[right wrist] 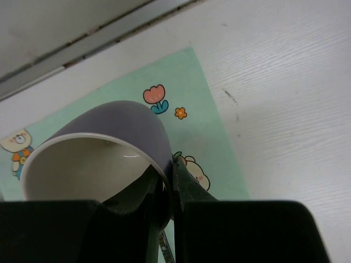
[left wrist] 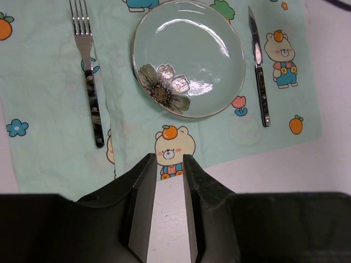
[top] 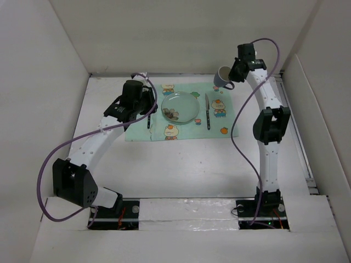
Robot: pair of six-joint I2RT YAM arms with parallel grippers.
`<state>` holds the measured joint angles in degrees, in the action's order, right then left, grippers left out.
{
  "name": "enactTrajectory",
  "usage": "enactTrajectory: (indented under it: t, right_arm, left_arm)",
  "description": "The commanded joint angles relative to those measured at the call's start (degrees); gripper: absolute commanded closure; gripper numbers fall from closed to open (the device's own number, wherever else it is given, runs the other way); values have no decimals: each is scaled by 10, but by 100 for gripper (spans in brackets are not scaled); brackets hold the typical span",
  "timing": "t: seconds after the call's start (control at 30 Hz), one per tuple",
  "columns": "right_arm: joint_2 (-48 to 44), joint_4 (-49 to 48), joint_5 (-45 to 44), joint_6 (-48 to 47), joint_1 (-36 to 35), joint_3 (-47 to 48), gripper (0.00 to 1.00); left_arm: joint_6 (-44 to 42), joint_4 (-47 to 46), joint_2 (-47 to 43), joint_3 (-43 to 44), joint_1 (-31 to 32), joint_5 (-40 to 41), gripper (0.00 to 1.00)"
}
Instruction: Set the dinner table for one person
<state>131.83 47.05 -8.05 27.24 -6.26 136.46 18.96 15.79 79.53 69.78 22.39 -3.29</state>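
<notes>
The white dinner table point(top: 192, 164) carries a mint-green placemat point(top: 189, 130). On the mat lie a glass plate point(top: 180, 107) with a flower print, a fork point(top: 148, 119) to its left and a knife point(top: 207, 112) to its right. My right gripper point(top: 233, 74) is shut on the wall of a purple mug point(top: 224, 76), one finger inside it, and holds it tilted above the mat's far right corner. In the right wrist view the mug point(right wrist: 109, 123) fills the left side in front of that gripper point(right wrist: 169, 175). My left gripper point(left wrist: 168, 161) is open and empty, above the mat's near edge, apart from the fork point(left wrist: 90, 82).
White walls enclose the table on the left, back and right. A metal rail point(right wrist: 82, 44) runs along the back edge and another point(top: 299, 137) along the right side. Purple cables loop from both arms. Bare tabletop point(left wrist: 285, 164) lies between the mat and the arm bases.
</notes>
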Motion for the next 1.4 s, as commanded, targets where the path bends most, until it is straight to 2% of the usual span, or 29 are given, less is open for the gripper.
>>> enactTrajectory:
  t: [0.0, 0.1, 0.83, 1.03, 1.17, 1.2, 1.23, 1.37]
  right_arm:
    - [47, 38, 17, 10, 8, 87, 100]
    - [64, 27, 14, 11, 2, 111, 100]
    - [111, 8, -17, 25, -14, 100, 100]
    - [119, 2, -22, 35, -14, 104, 100]
    - [120, 3, -19, 37, -14, 101, 92]
    - [118, 3, -18, 37, -14, 99, 88]
    - [116, 3, -9, 40, -9, 99, 79]
    - [99, -9, 10, 50, -9, 93, 64]
  left_arm:
    - [-4, 3, -27, 32, -3, 28, 77]
    - [-7, 11, -26, 38, -3, 47, 76]
    - [13, 7, -29, 20, -3, 56, 75]
    - [10, 8, -24, 22, -3, 55, 71]
    - [10, 8, -23, 23, -3, 56, 69]
    - [10, 7, -22, 23, -3, 56, 69]
    - [10, 6, -22, 24, -3, 57, 68]
    - [7, 6, -23, 25, -3, 57, 66]
